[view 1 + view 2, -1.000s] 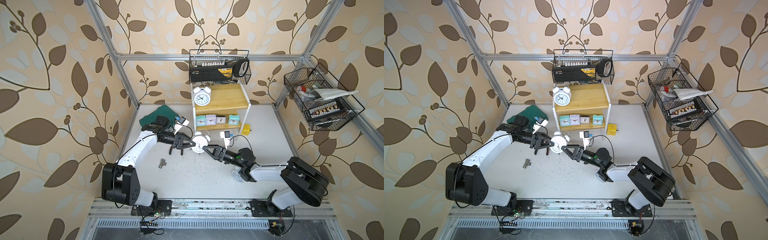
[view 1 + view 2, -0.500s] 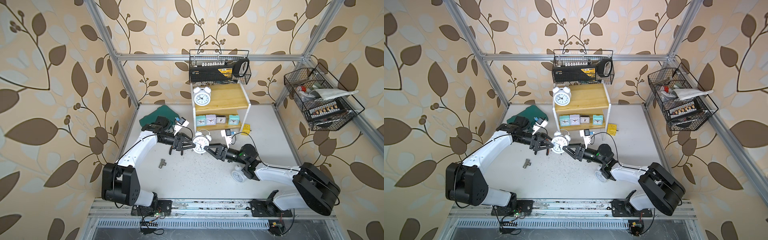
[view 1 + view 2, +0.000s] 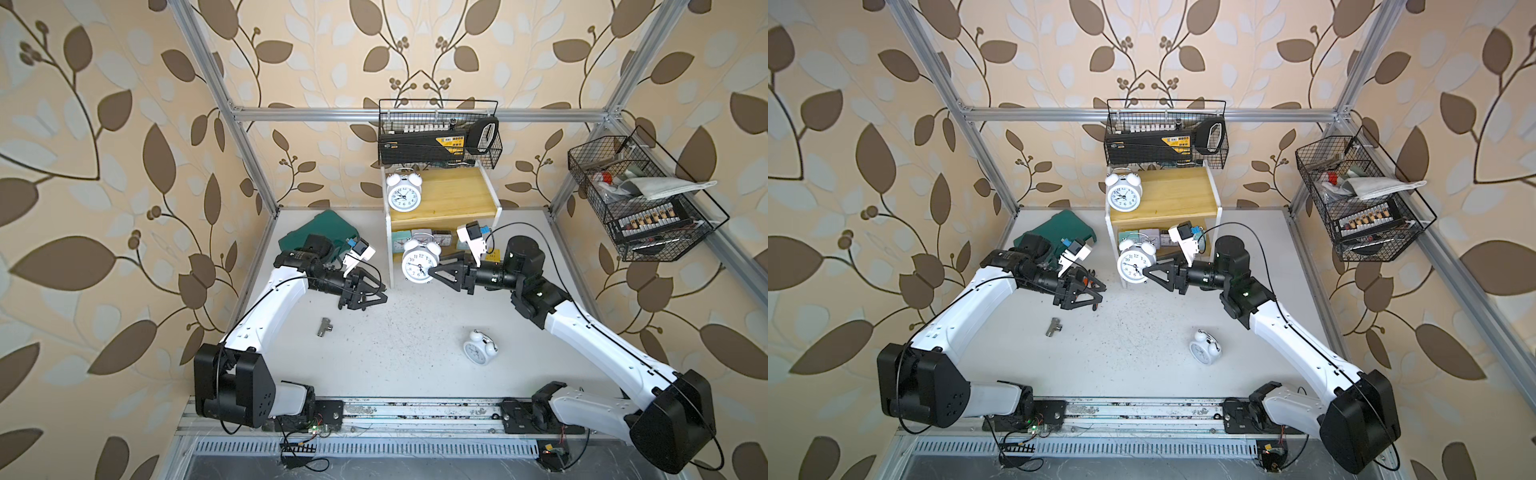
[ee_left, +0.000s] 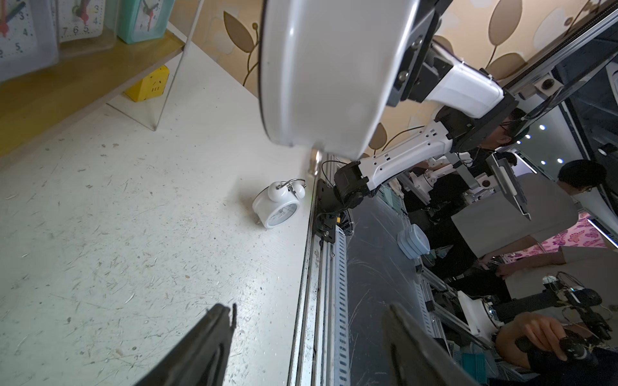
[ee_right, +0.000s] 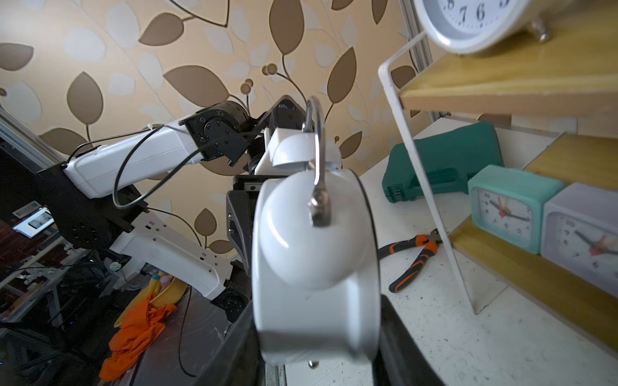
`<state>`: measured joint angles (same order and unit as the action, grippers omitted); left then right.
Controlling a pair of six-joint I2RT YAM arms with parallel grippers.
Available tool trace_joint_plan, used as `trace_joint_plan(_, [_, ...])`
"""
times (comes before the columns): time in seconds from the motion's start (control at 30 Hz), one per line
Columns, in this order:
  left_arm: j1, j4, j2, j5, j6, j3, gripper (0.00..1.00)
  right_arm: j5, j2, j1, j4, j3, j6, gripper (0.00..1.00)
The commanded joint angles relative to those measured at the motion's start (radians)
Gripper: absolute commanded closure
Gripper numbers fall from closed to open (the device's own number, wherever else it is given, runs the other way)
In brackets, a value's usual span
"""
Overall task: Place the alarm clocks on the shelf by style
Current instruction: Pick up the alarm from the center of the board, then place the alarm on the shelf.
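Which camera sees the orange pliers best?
The right wrist view: the pliers lie close and almost whole on the table. The top views show at most an orange speck; the left wrist view shows nothing.

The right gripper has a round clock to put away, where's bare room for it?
On the shelf, the top board is bare from the round clock at its left end to the other side panel. The lower board is crowded with square clocks.

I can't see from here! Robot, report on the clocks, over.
Left gripper open, empty. Right gripper shut on round white clock, by shelf. Nothing blocks top board's right side.
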<state>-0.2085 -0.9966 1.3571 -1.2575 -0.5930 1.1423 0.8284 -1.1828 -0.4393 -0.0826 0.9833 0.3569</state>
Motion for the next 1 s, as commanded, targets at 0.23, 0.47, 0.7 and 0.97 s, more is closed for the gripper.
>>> trace_joint_plan(0.23, [0.009, -0.043, -0.03, 0.006, -0.054, 0.016, 0.25, 0.197, -0.097, 0.177, 0.404, 0.372, -0.306, 0.68])
trace_joint_plan(0.47, [0.011, -0.05, -0.04, 0.006, -0.064, 0.011, 0.25, 0.241, -0.21, 0.26, 0.559, 0.621, -0.418, 0.68])
trace_joint_plan(0.7, [0.011, -0.053, -0.038, 0.004, -0.064, 0.014, 0.25, 0.229, -0.32, 0.29, 0.588, 0.773, -0.465, 0.67])
trace_joint_plan(0.97, [0.014, -0.054, -0.039, 0.0, -0.059, 0.013, 0.24, 0.251, -0.457, 0.306, 0.645, 0.924, -0.527, 0.66])
